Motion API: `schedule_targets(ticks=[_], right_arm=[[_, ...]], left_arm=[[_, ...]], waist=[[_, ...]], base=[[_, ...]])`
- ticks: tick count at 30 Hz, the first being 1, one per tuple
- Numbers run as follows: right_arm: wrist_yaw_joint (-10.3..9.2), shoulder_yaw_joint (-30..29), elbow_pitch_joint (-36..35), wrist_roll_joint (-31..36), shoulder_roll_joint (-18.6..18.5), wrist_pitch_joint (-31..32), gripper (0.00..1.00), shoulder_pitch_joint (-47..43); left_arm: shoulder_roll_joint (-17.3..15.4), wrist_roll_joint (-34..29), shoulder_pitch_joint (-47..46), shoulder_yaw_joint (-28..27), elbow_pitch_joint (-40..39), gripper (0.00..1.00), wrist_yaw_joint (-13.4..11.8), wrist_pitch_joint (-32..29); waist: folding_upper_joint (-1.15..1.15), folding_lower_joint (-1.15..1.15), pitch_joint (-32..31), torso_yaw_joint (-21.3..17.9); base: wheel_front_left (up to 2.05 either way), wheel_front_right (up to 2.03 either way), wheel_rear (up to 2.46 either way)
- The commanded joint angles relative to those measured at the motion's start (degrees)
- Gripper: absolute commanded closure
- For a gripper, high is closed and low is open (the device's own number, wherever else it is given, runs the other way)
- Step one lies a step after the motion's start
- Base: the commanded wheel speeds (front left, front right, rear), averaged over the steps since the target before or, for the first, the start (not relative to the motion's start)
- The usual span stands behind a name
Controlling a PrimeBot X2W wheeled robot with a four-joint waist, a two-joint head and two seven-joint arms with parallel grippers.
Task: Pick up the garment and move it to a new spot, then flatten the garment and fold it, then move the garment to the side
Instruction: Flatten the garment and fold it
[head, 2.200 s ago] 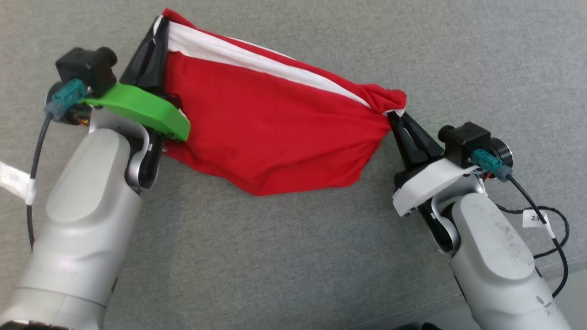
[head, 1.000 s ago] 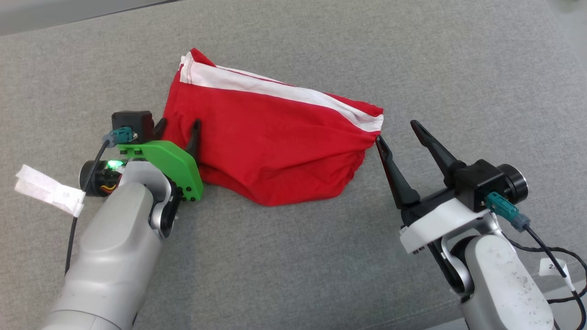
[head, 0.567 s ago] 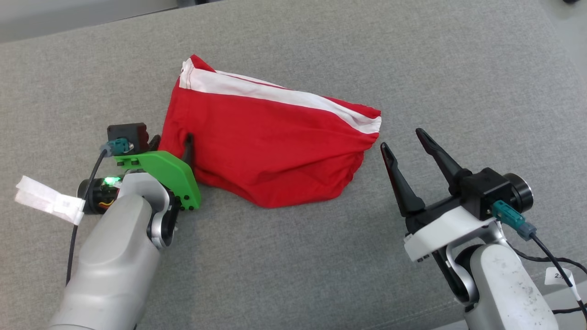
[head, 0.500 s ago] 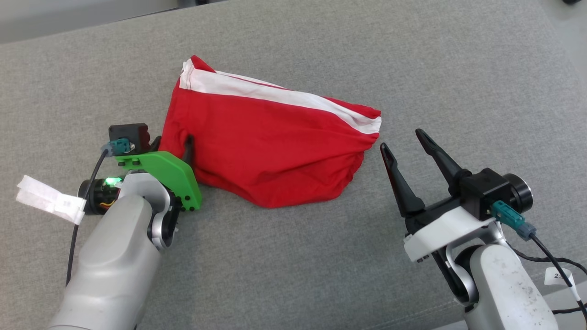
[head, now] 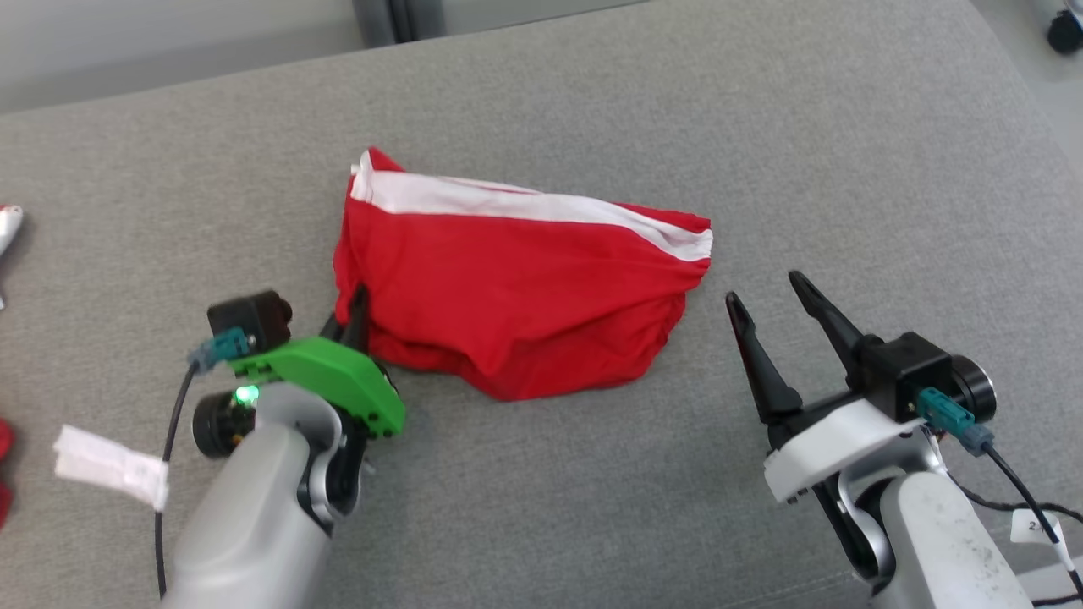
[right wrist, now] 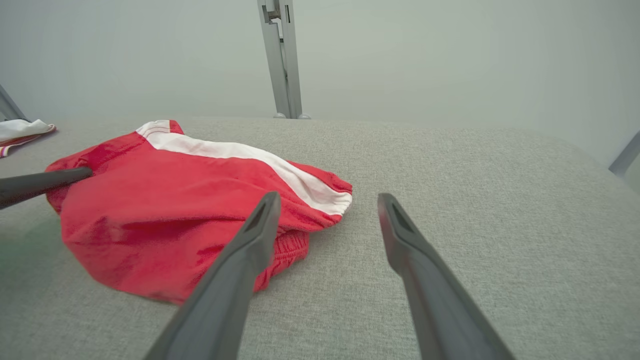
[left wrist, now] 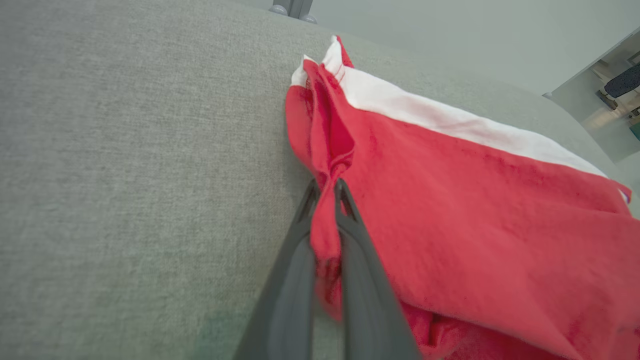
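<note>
Red garment (head: 516,296) with white band lies bunched mid grey cushion (head: 592,491). Left gripper (head: 355,309) at garment's left edge, jaws clamped tight on pinched red fold; fold runs between fingers (left wrist: 295,250) in left wrist view. Right gripper (head: 766,288) just beside garment's right end, not touching, jaws spread wide, holding nothing. Red and white cloth (head: 7,222) at cushion's far left.

Grey forearms (head: 254,524), left hand (head: 354,306) on a green mount (head: 338,381), right hand (head: 767,290) on white, black cables (head: 1011,482).
</note>
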State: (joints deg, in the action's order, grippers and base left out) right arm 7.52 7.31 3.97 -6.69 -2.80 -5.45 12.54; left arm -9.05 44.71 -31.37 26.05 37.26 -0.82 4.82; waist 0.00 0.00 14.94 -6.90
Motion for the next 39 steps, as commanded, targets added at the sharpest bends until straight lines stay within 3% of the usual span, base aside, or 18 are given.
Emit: schedule_targets(ticks=[1, 7, 16, 17, 19, 29, 39], right_arm=[[-0.06, -1.01, 0.94, 0.58, -0.18, -0.03, 0.0, -1.63], [-0.06, -3.33, 2.56, 1.34, -0.17, 0.28, 0.0, -4.5], [-0.06, -3.42, 4.15, 1.59, -0.18, 1.75, 0.0, -6.03], [-0.06, -3.35, 4.4, 1.59, -0.18, 1.96, 0.0, -6.01], [-0.06, -3.24, 4.87, 1.44, -0.18, 2.24, 0.0, -5.97], [-0.06, -3.68, 7.73, 3.61, -0.18, 4.71, 0.0, -3.01], [-0.06, -2.38, 13.81, 2.55, -0.34, 13.11, 0.0, 5.28]], left_arm=[[0.12, 0.82, 3.65, -0.58, -1.87, 1.0, -0.25, 1.36], [0.91, 3.5, 12.26, -1.38, -6.39, 1.0, -0.98, 3.05], [1.64, 4.31, 18.39, -0.86, -6.82, 0.97, -1.31, 4.65], [1.7, 4.35, 18.62, -0.82, -6.5, 0.7, -1.07, 4.9], [1.54, 3.98, 18.71, -0.87, -6.36, 0.0, -0.61, 6.03], [-1.23, -6.04, 18.75, -3.93, -11.13, 0.0, 0.7, 10.38], [1.32, -14.34, 22.61, -10.11, -17.33, 0.0, 1.58, 10.4]], waist=[[0.0, 0.0, -2.91, 2.27], [0.0, 0.0, -6.37, 4.69], [0.0, 0.0, -8.13, 5.36], [0.0, 0.0, -8.21, 5.32], [0.0, 0.0, -8.32, 5.24], [0.0, 0.0, -9.47, 6.69], [0.0, 0.0, -7.88, 9.77]], base=[[0.0, 0.0, 0.0], [0.0, 0.0, 0.0], [0.0, 0.0, 0.0], [0.0, 0.0, 0.0], [0.0, 0.0, 0.0], [0.0, 0.0, 0.0], [0.0, 0.0, 0.0]])
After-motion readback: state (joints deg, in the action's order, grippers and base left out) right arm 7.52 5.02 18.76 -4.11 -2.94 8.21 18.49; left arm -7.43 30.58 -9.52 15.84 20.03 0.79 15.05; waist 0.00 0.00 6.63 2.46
